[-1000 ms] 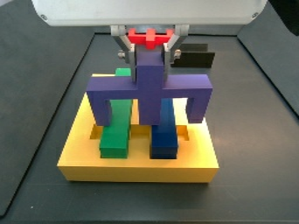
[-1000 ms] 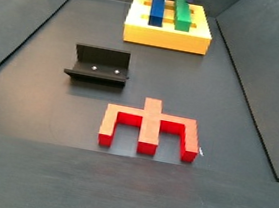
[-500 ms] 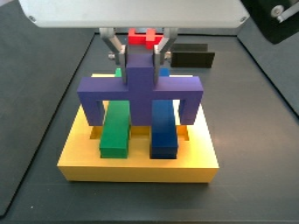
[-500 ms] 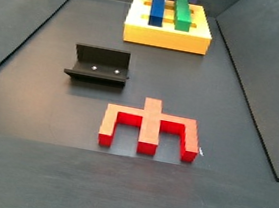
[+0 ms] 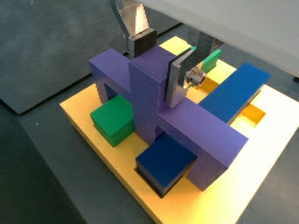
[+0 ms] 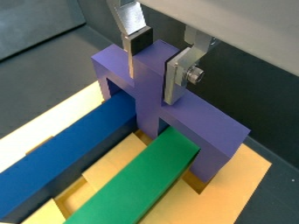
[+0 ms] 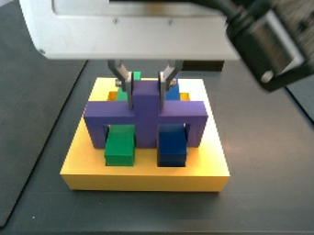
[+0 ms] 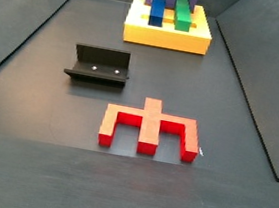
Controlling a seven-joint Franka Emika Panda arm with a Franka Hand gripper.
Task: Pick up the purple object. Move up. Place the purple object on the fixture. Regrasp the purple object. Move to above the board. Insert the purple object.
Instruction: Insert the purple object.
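Gripper astride purple object, fingertips visible.

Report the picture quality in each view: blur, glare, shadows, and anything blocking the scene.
In a side view, a blurred white housing and dark camera body block the top, above the claw on the purple object. The wrist views are sharp; the board shows soft shadow. The wide side view is evenly lit, with the fixture crisp.

Dark floor carries the yellow board, the black fixture and a red block; hand above board
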